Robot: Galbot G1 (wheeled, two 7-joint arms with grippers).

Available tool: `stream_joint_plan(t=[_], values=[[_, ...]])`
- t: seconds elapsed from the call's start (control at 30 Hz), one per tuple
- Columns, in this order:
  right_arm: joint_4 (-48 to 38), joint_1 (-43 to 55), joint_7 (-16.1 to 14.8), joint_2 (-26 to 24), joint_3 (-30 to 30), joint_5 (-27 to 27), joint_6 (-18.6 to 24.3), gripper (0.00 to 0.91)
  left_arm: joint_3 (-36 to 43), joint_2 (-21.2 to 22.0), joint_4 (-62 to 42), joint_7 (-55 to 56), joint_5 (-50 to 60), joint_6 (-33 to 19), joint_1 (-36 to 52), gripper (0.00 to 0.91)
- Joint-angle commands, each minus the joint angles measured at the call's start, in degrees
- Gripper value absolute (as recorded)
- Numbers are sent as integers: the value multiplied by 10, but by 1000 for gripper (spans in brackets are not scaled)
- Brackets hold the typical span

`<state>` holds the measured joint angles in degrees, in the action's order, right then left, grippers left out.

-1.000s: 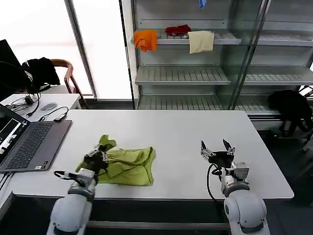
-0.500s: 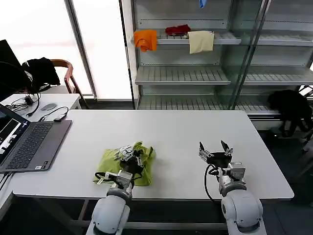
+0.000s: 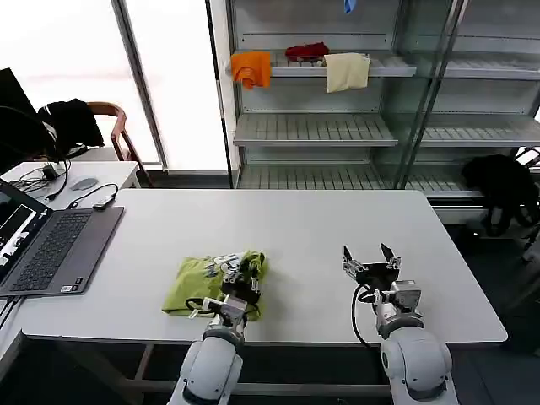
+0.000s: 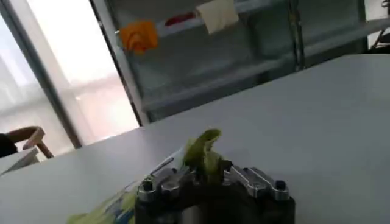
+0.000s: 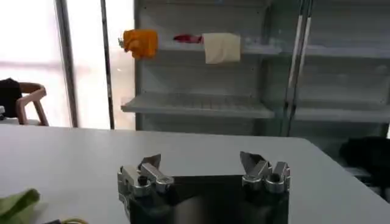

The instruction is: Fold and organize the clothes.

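Lime-green T-shirt [image 3: 202, 283] bunched on a white table [image 3: 295, 228].
A laptop [image 3: 46, 245] sits far left; the left claw [image 3: 240, 272] pinches the shirt's right edge, and the right claw [image 3: 369, 261] rests open, well apart.

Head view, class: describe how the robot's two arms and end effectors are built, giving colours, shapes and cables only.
Both arms are rounded, light grey-white shells with a silver metal wrist section. A black cable loops beside each wrist. The left end effector is black with silver finger hardware; the right end effector is a black block bearing two dark, pointed fingers on silver mounts.
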<state>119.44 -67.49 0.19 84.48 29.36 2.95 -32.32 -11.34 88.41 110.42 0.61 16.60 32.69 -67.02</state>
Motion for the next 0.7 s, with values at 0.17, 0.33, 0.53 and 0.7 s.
stream_joint_plan(t=[0.17,0.33,0.53,0.7], values=[[2,-1,0,-3,0,-1,0,907,22,10,26,4,1,3,-7,907],[4,-1,0,-5,-2,1,-1,907,-26,-22,83,-6,-65,-4,-6,907],[1,1,-3,-7,-5,2,0,907,-193,-98,110,-27,-228,-13,-9,907],[-2,4,-3,-7,-9,1,0,907,-265,-125,73,-37,-304,4,-7,907]])
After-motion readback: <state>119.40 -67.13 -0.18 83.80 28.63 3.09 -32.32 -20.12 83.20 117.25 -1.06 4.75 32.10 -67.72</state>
